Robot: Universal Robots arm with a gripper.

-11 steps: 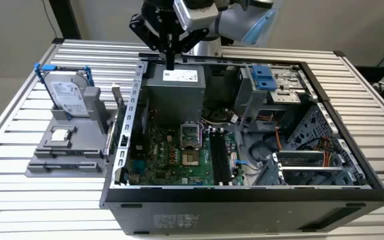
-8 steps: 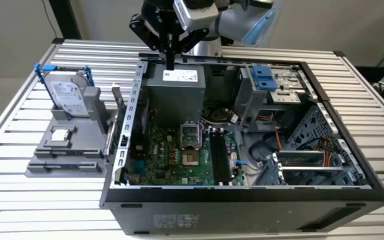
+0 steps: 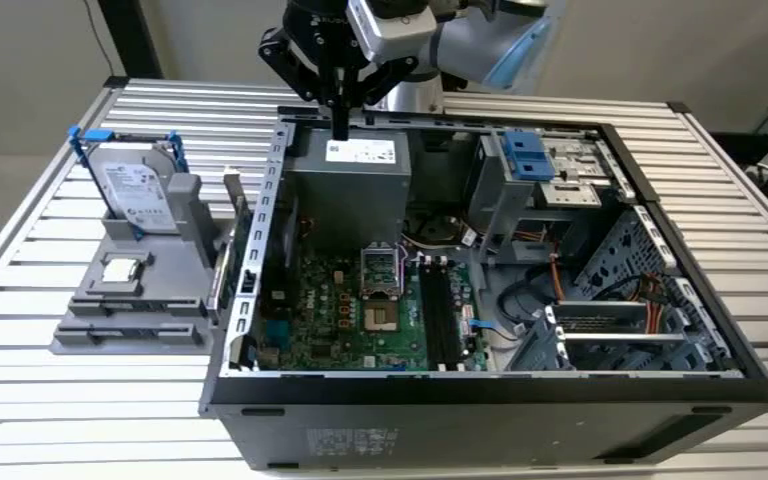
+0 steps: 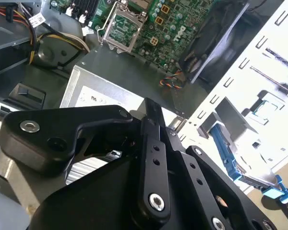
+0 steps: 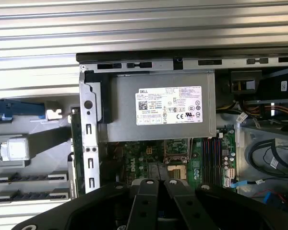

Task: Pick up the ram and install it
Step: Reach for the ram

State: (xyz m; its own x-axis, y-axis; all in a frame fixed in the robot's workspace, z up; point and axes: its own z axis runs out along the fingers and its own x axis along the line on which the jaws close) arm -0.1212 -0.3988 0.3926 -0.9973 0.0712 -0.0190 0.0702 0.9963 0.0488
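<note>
Ram (image 3: 233, 195) stands on its long edge in a gray holder (image 3: 131, 320) on the slatted table (image 3: 91, 400). It sits just outside the wall of the open computer case (image 3: 491, 385), on the exterior view's left. In the first wrist view the ram (image 5: 76, 139) shows as a thin green strip pressed close to the case's perforated metal wall.

A hard drive (image 3: 131, 190) with blue rails stands upright in the same holder, farther from the case than the ram.

The gripper (image 3: 341, 125) hangs above the rear of the case, over the gray power supply (image 3: 357, 170), its fingers pointing straight down. The fingers are drawn together and I see nothing between them. In the second wrist view the gripper (image 4: 158, 117) sits over the labelled top of the power supply (image 4: 101, 96), and in the first wrist view the gripper (image 5: 162, 184) is over the motherboard edge below the power supply (image 5: 158, 105).

The gripper is well apart from the ram.

Inside the case the green motherboard (image 3: 357, 310) lies flat, and its long black memory slots (image 3: 440, 310) run beside the processor socket (image 3: 377, 270).
</note>
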